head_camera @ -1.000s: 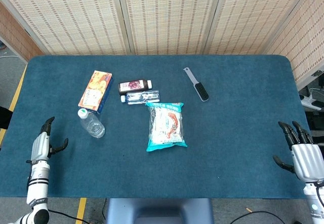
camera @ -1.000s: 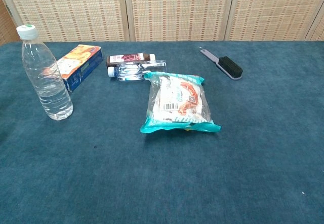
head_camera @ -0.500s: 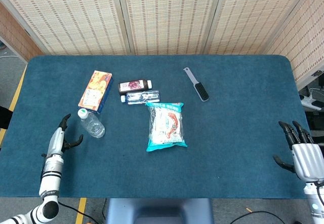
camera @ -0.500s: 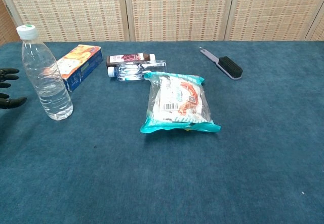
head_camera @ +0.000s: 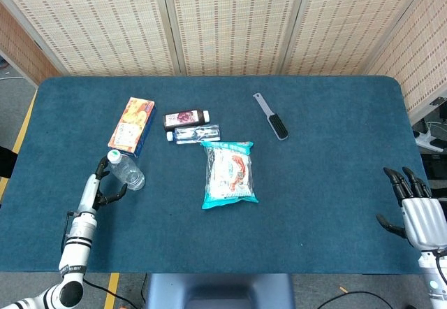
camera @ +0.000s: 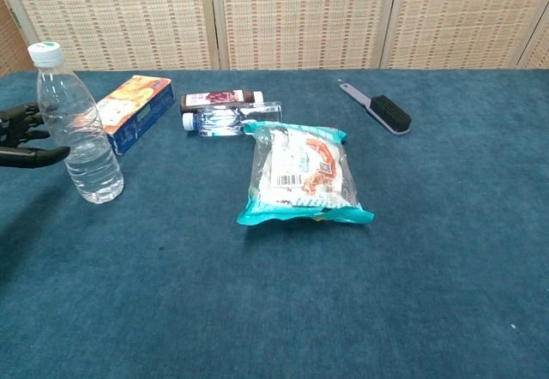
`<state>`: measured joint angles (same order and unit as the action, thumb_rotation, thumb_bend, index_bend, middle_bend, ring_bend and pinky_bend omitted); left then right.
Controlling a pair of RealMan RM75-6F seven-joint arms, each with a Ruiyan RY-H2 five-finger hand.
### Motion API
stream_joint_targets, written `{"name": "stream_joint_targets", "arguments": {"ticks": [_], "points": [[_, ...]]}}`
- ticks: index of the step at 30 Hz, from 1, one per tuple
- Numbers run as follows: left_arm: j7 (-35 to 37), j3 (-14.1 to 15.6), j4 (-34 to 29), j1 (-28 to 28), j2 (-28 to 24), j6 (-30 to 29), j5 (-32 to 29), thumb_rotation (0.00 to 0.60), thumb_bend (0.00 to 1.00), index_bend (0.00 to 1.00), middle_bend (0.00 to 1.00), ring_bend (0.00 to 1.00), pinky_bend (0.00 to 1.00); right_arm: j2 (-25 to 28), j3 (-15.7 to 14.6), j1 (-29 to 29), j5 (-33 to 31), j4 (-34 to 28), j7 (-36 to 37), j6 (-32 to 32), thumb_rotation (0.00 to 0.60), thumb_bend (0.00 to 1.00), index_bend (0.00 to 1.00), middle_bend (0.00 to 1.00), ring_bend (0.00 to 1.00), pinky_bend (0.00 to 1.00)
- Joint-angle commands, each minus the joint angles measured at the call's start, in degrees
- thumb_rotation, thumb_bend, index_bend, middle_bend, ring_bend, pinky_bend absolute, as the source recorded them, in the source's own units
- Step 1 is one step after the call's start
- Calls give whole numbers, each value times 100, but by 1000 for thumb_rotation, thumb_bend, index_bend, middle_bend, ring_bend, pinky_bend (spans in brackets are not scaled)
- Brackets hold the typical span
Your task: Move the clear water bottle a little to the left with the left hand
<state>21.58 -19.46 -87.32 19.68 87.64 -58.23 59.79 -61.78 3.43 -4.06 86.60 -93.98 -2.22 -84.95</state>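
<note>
Clear water bottle (camera: 79,135): stood upright on its base, white cap on, at the left side of the blue worktop (head_camera: 335,148), just in front of the near end of an orange carton (head_camera: 131,126). Seen partly filled with water. Judged fairly light yet top-heavy and easily toppled; thin walls judged soft enough to dent under a hard squeeze, and smooth enough to slip. Best taken around the ribbed middle of the body, below the shoulder and above the waterline if possible, and slid or lifted only slightly, kept vertical.

Left hand (head_camera: 103,183): placed just beside the bottle on its left, fingers (camera: 39,153) spread apart and partly curved toward the body, nothing yet enclosed. Could not be told from either view whether a fingertip already touched the plastic.

Right hand (head_camera: 418,214): held at the far right edge of the worktop, well apart from everything, fingers released and empty.

Count of things: one upright clear water bottle; one orange carton; one dark-labelled bottle (head_camera: 186,118) and one small clear bottle (head_camera: 193,133), both lying on their sides and side by side; one teal-edged snack bag (head_camera: 229,173) near the middle; one brush (head_camera: 272,117) farther back and to the right. Three bottles in all, two hands.
</note>
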Motion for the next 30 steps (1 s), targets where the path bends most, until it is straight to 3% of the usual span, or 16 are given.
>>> {"name": "stream_joint_targets", "arguments": {"ticks": [1,15,30], "points": [[156,13,-134,-2,-81,93,19,600,342,0,0,0,115,-5,3,-8,-15,0,-14,19,600,119,0,105,0,152],[800,32,263,209,323,341,136,600,341,0,0,0,114,11,3,-26,-78,-39,-45,89,600,119,0,105,0,153],[1100,83,740,251,809,-389,808,600,343,0,0,0,114,19,-4,-48,-127,-62,-66,164,600,119,0,105,0,155]]}}
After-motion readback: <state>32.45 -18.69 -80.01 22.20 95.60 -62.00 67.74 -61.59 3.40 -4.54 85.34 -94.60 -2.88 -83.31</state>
